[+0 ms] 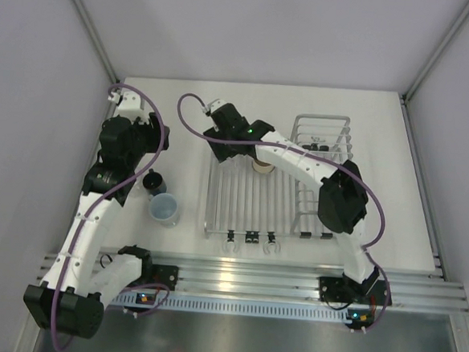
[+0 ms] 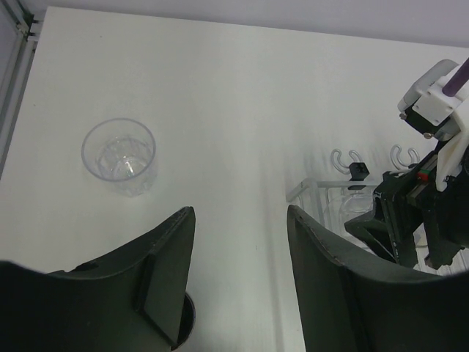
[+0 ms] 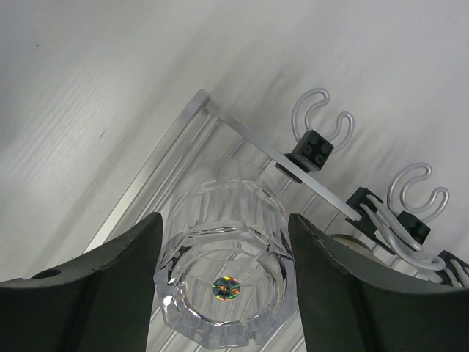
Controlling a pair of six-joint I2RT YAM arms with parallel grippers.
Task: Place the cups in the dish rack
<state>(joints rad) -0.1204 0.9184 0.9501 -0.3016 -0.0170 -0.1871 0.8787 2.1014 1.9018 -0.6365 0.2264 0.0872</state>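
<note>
My right gripper (image 3: 226,220) is shut on a clear cup (image 3: 227,293), held upside down on the flat bars at the far left corner of the dish rack (image 1: 240,213). In the top view this gripper (image 1: 224,153) is beside a tan-and-brown cup (image 1: 261,166) standing in the rack. My left gripper (image 2: 240,213) is open and empty above the table. The dark blue mug (image 1: 155,184) is just below it, its rim (image 2: 188,323) half hidden behind the left finger. A second clear cup (image 2: 119,156) stands upright on the table beyond that gripper. The pale blue cup (image 1: 164,209) stands beside the mug.
The rack's taller wire basket (image 1: 322,134) is at the right. Black clips with wire hooks (image 3: 316,150) sit on the rack's end rail. The right arm (image 2: 425,213) reaches across the rack. Walls enclose the table on three sides.
</note>
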